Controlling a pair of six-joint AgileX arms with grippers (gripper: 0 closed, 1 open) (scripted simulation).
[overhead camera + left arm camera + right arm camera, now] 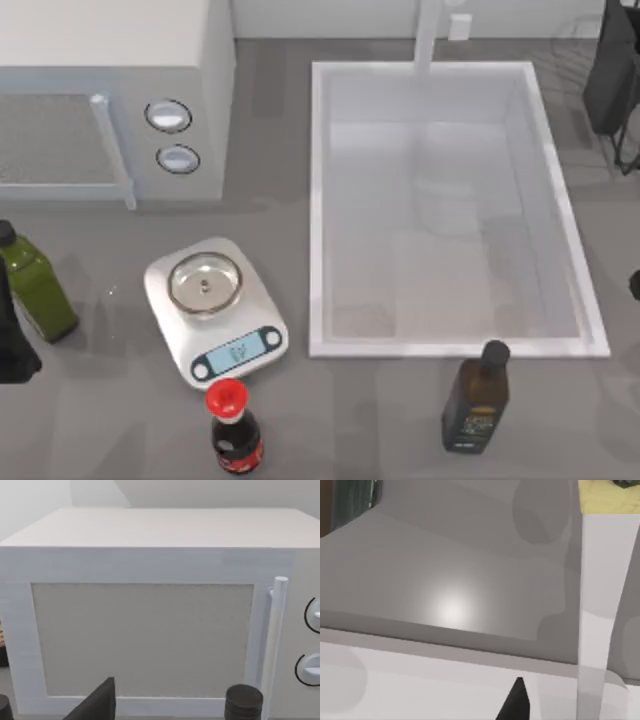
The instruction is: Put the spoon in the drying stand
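AgileX arms sit at the table's (pixel 330 420) left and right edges — whether either claw is released or clenched cannot be told. The drying stand (pixel 612 75) waits far right beside the sink (pixel 318 200); judged from here, the spoon must first be found — then approached slowly.

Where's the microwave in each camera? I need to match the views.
Top view: microwave at the upper left, left of the sink.
Left wrist view: its door straight ahead, close up.
Right wrist view: a grey surface and white edge instead.
Shared landmark: the microwave's door handle.
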